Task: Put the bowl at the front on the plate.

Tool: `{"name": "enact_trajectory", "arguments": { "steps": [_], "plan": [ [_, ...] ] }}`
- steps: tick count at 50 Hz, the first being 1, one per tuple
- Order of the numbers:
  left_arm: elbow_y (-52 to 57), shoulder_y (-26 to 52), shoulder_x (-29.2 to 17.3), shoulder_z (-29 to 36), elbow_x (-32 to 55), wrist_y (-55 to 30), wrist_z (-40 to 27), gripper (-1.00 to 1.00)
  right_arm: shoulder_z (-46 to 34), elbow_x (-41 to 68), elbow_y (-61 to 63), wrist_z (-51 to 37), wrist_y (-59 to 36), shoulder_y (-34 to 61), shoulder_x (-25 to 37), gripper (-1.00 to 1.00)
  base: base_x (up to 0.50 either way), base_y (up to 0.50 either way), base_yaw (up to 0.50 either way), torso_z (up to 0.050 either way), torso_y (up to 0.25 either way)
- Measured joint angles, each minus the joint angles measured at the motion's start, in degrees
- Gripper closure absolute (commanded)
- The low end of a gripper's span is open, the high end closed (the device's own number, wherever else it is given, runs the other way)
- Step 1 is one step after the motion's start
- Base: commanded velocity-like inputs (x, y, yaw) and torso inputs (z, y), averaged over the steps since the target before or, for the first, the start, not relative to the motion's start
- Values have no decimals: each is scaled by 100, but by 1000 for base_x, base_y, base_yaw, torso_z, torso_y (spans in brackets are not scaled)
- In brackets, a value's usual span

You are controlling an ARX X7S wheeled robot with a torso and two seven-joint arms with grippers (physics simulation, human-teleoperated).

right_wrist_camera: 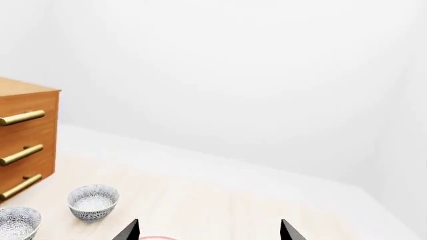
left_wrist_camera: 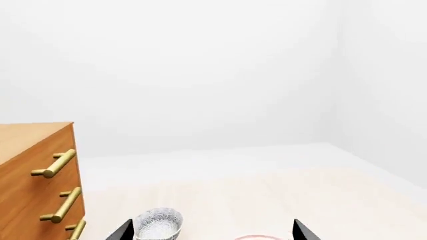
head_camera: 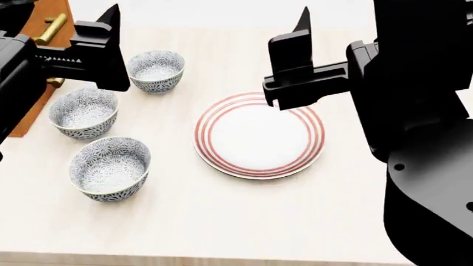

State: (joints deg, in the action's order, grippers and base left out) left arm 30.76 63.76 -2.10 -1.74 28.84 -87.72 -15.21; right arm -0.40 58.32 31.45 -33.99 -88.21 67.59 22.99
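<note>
Three patterned bowls stand in a column at the left of the pale table in the head view. The bowl at the front (head_camera: 109, 168) is the nearest one, upright and empty. The red-ringed white plate (head_camera: 258, 136) lies to its right, bare. My left gripper (left_wrist_camera: 212, 232) is open and holds nothing. It hovers high over the two farther bowls, and one of its fingers (head_camera: 111, 19) shows there. My right gripper (right_wrist_camera: 208, 231) is open too, high above the plate's far rim, one of its fingers (head_camera: 302, 25) pointing away. The front bowl shows in neither wrist view.
The middle bowl (head_camera: 83, 112) and the far bowl (head_camera: 155, 69) stand behind the front one. A wooden dresser (head_camera: 44, 22) with brass handles is at the table's far left. My right arm's dark body (head_camera: 428, 138) fills the right side. The table's front edge (head_camera: 221, 257) is close.
</note>
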Motion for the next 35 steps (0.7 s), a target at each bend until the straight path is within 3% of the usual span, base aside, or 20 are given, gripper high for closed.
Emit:
{"name": "enact_trajectory", "arguments": {
  "steps": [10, 35],
  "plan": [
    [-66, 81, -107, 54, 216, 78, -182, -100, -170, 479, -134, -284, 31, 208, 192, -100, 159, 0, 0, 0, 0],
    [-125, 176, -224, 82, 602, 159, -500, -100, -395, 1026, -252, -645, 239, 381, 452, -100, 355, 0, 0, 0, 0]
  ]
}}
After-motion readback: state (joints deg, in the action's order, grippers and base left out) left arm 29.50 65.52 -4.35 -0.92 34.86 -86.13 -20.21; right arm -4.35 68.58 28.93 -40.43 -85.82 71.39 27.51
